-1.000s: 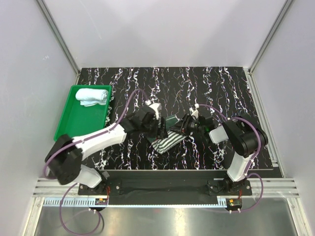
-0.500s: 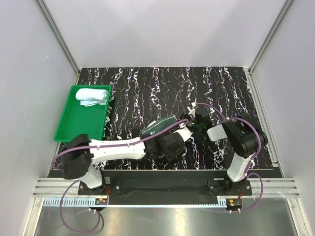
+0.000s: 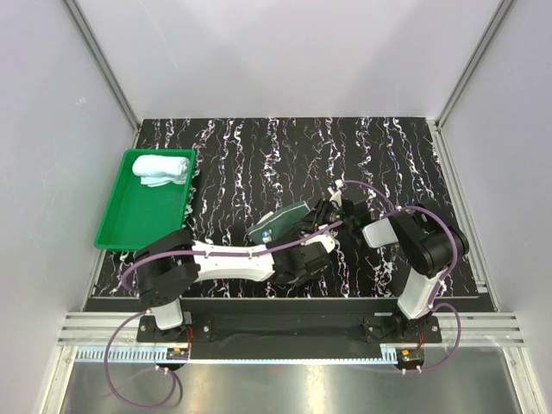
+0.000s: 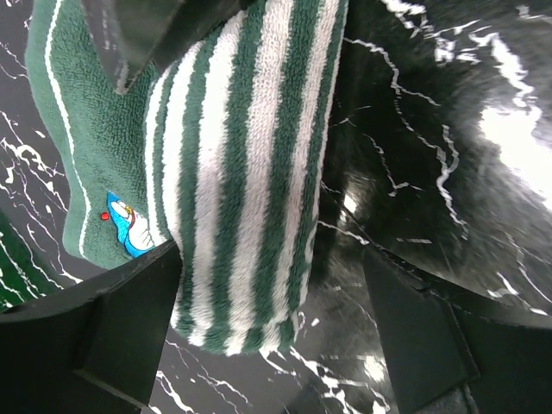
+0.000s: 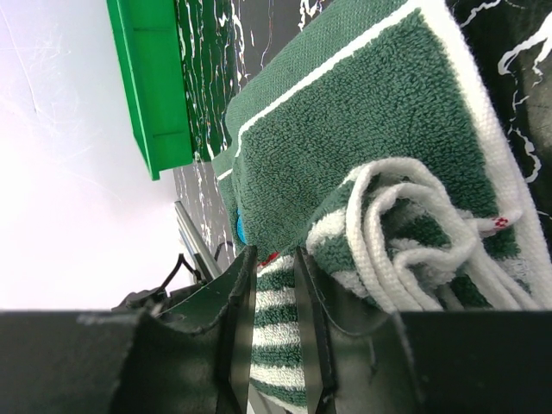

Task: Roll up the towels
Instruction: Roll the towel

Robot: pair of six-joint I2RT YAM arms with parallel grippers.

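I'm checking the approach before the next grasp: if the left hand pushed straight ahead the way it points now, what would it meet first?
The striped towel: its end lies between the fingers of the open left hand, straight in its path. Depth is unclear, but nothing else shows in that line.

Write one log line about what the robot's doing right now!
left gripper: open, astride green-striped towel | right gripper: pinching same towel | pale towel: rolled, in green tray
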